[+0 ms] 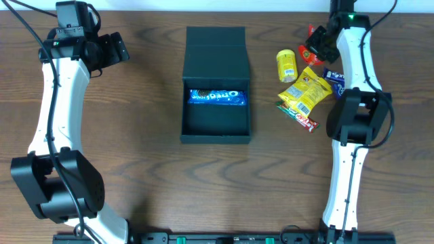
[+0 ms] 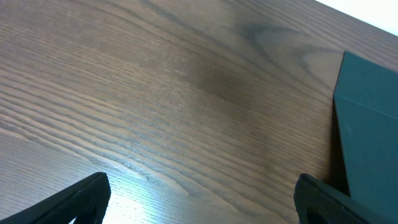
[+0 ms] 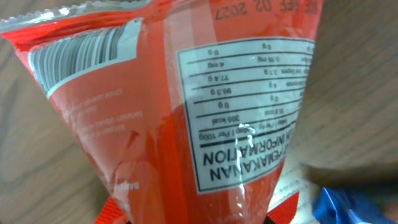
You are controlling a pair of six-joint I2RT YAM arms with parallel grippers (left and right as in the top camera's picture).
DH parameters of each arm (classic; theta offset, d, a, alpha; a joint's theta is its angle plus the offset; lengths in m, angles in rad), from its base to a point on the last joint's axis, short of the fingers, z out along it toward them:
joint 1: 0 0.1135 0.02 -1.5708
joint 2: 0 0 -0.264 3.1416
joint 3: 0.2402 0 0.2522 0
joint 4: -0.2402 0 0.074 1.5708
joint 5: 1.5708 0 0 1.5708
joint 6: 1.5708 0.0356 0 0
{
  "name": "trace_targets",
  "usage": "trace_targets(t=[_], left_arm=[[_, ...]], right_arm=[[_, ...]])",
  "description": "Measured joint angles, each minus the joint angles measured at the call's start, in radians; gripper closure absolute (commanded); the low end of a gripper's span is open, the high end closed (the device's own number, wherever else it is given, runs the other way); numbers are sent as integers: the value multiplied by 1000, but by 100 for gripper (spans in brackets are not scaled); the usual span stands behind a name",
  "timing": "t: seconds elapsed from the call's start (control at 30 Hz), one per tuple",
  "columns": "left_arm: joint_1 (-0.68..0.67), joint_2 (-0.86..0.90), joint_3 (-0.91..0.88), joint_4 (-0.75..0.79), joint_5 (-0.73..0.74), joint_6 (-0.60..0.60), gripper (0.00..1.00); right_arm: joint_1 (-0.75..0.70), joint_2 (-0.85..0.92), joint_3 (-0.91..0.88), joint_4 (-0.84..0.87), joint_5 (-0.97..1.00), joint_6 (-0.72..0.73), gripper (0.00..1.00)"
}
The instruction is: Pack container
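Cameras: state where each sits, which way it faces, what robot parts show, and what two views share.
Overhead: above the table, facing straight down on the container, snack packets, left arm and right arm.
Left wrist: on the left arm, facing the bare wood and the container's corner; open jaws at bottom.
Right wrist: close against a red snack packet; jaws not discernible.
Shared: overhead and left wrist both show the container.

A dark brown wooden counter with long grain fills the scene, a soft light reflection lies on it, and a white wall strip runs along its far edge.
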Motion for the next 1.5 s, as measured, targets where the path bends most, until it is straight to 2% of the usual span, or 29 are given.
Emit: trace_targets(t=[0.1, 0.33, 0.5, 0.77, 0.9, 1.03, 1.23, 1.37, 1.5], left_arm=[[0, 0, 0, -1, 0, 0, 5], [0, 0, 0, 0, 0, 0, 4], [0, 0, 0, 0, 0, 3, 5], [0, 0, 0, 0, 0, 3, 5], [0, 0, 0, 0, 0, 11, 5], [0, 0, 0, 2, 0, 43, 5], [0, 0, 0, 2, 0, 74, 5], [0, 0, 0, 2, 0, 78, 5], [0, 0, 0, 3, 0, 79, 5]], right_arm=[[0, 13, 112, -73, -3, -37, 93], [18, 14, 419, -253, -1, -163, 96], [92, 6, 527, -346, -2, -255, 99], [290, 0, 529, -442, -12, -481, 99], [369, -5, 529, -475, -89, -609, 99], [414, -9, 529, -510, -204, -737, 99], [433, -33, 522, -531, -279, -825, 99], [436, -143, 419, -536, -292, -876, 99], [454, -339, 189, -534, -296, -934, 99]])
